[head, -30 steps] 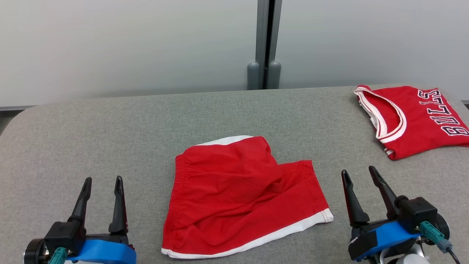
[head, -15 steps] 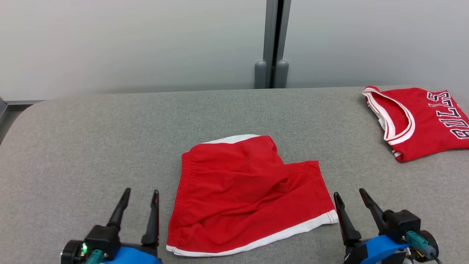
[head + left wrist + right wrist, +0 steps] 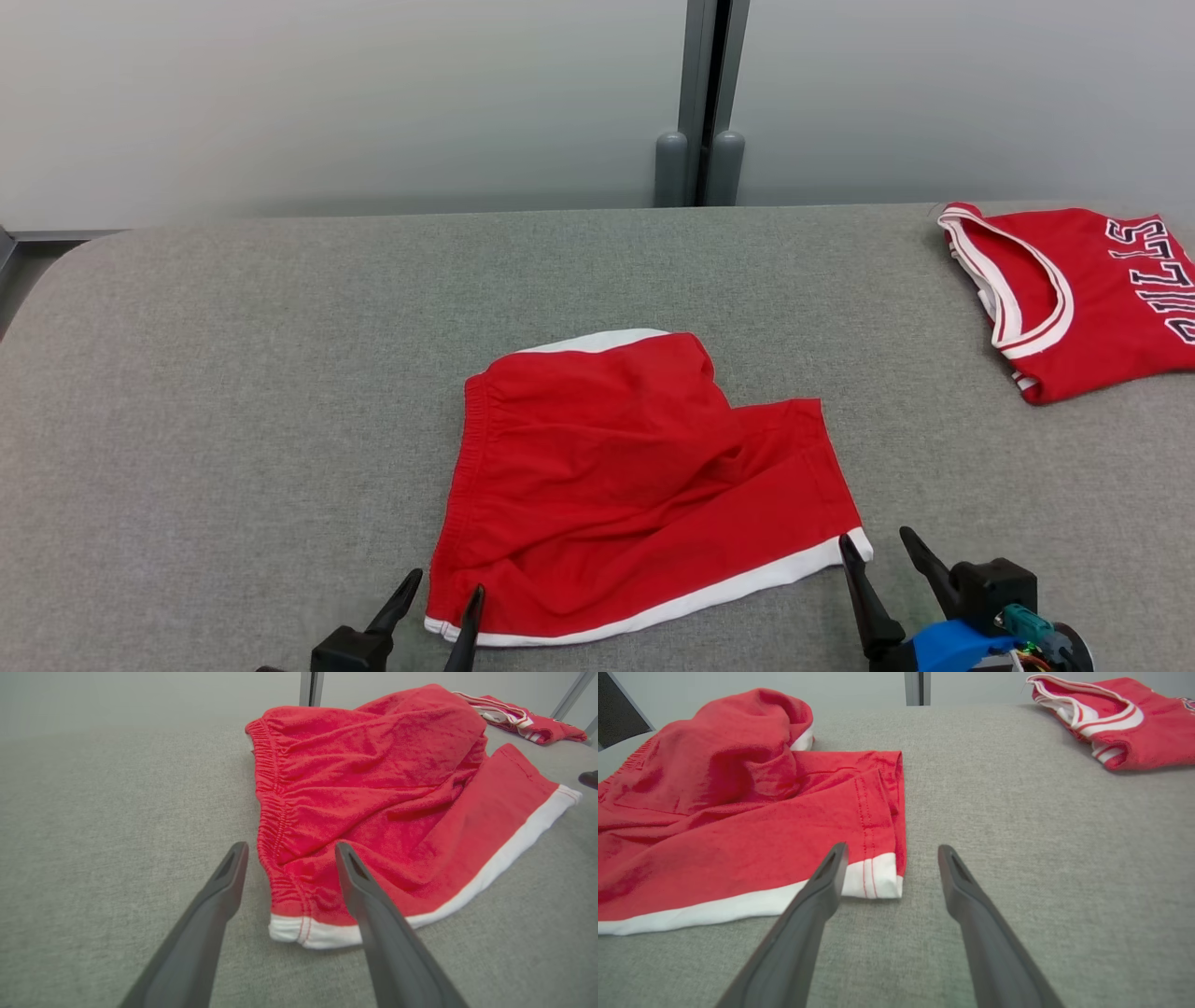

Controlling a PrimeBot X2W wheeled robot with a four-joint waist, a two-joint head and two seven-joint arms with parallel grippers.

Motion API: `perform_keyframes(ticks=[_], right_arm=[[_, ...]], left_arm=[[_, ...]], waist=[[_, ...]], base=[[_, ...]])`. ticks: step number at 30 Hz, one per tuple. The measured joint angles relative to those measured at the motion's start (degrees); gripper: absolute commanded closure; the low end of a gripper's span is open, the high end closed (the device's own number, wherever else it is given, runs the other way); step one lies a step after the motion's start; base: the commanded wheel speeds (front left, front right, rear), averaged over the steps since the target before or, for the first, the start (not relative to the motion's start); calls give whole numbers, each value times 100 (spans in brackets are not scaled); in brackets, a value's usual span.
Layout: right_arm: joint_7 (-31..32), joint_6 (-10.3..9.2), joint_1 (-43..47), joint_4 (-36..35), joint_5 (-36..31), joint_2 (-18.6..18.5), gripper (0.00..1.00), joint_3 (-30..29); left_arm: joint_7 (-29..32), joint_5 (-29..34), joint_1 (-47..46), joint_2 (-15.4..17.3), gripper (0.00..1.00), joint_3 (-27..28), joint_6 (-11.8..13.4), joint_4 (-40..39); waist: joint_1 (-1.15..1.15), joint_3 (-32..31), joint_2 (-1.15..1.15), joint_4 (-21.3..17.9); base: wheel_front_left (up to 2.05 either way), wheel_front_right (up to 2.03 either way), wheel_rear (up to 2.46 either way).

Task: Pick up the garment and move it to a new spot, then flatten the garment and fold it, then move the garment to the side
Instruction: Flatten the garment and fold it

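**A:** Where is the garment?

**B:** From where I stand, the red shorts lie rumpled at the middle of the table, one leg humped up. A jersey lies well apart.

**A:** Why are the arms set so?

**B:** The left gripper lines up with the near waistband corner and the right gripper with the white-hemmed corner. Both sets of jaws are spread wide and hold nothing. This probably sets up a pinch on both corners, which would suit lifting or spreading.

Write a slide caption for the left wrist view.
Open left claw poised at one corner of red shorts on grey table.
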Motion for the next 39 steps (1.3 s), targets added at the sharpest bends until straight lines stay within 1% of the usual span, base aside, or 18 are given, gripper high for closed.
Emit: perform_keyframes(ticks=[4,10,16,17,18,19,20,21,22,26,28,29,30,34,39], right_arm=[[-56,0,-172,296,57,1,0,67],[-108,0,-376,689,124,1,0,159],[-149,0,-651,1131,224,0,0,292],[-149,0,-651,1131,224,0,3,292],[-159,0,-680,1187,260,0,57,334],[-176,0,-702,1234,290,-1,66,360],[-178,0,-736,1280,293,-1,98,374],[-179,0,-770,1319,300,-2,100,393],[-179,0,-789,1334,343,-2,100,431],[-172,0,-770,1228,360,9,100,454],[-171,0,-716,1081,370,8,100,430],[-170,0,-600,883,370,8,100,400],[-170,0,-600,883,370,8,100,400],[-171,0,-369,367,366,8,100,315],[-171,0,-306,-247,334,4,100,292]], left_arm=[[0,-89,0,76,0,-188,0,164],[0,-250,-36,109,0,-404,0,342],[0,-475,-259,120,0,-651,0,636],[0,-475,-259,120,0,-651,0,636],[0,-531,-297,116,4,-700,0,704],[-1,-568,-330,119,33,-768,0,771],[-9,-608,-370,118,72,-814,0,820],[-9,-656,-411,119,95,-849,0,865],[-9,-725,-488,122,100,-924,0,925],[-8,-831,-504,132,100,-995,-1,901],[-7,-866,-510,192,100,-991,-1,792],[-5,-895,-520,247,100,-958,-1,615],[-5,-895,-520,247,100,-958,-1,615],[-5,-910,-520,310,100,-834,-1,164],[-5,-846,-493,350,100,-687,-1,-438]], waist=[[0,46,0,18],[0,99,0,45],[0,183,0,82],[0,183,0,82],[0,191,0,89],[0,198,0,95],[0,202,0,99],[0,204,0,101],[0,204,0,99],[0,187,0,83],[0,166,0,72],[0,144,0,66],[0,144,0,66],[1,119,0,46],[1,159,0,-42]], base=[[0,0,0],[0,0,0],[0,0,0],[0,0,0],[0,0,0],[0,0,0],[0,0,0],[0,0,0],[0,0,0],[0,0,0],[0,0,0],[0,0,0],[0,0,0],[0,0,0],[0,0,0]])
